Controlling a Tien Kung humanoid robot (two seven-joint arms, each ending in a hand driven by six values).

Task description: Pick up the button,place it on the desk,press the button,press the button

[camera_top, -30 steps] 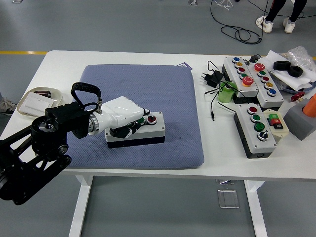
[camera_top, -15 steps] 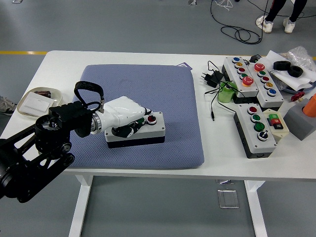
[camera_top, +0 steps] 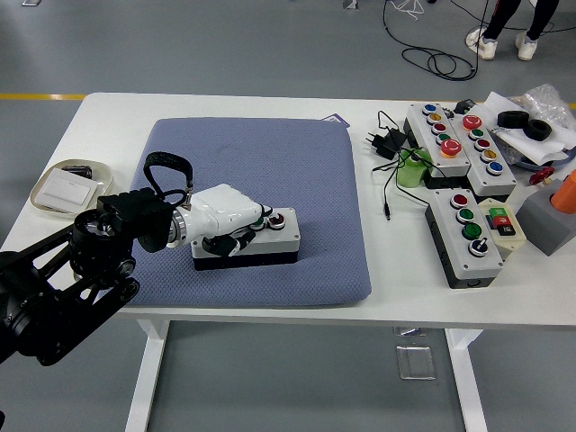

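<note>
Shifted slightly left and lower since a second ago: left hand [camera_top: 225, 216], white, on a black arm. Lies over left end of button box [camera_top: 245, 238]; fingers [camera_top: 236, 241] curled down the box's near side, apparently resting on it, though contact partly hidden. Box: grey, red button [camera_top: 277, 218] uncovered, resting on blue pad [camera_top: 297, 171] on white desk [camera_top: 396, 270]. Further button boxes [camera_top: 463, 229] at desk's right side.

Blue mat [camera_top: 297, 171] covers the middle of the white counter [camera_top: 225, 101]. Small tray [camera_top: 67, 184] sits far left, black charger [camera_top: 385, 141] and green cup [camera_top: 411, 171] off right.
</note>
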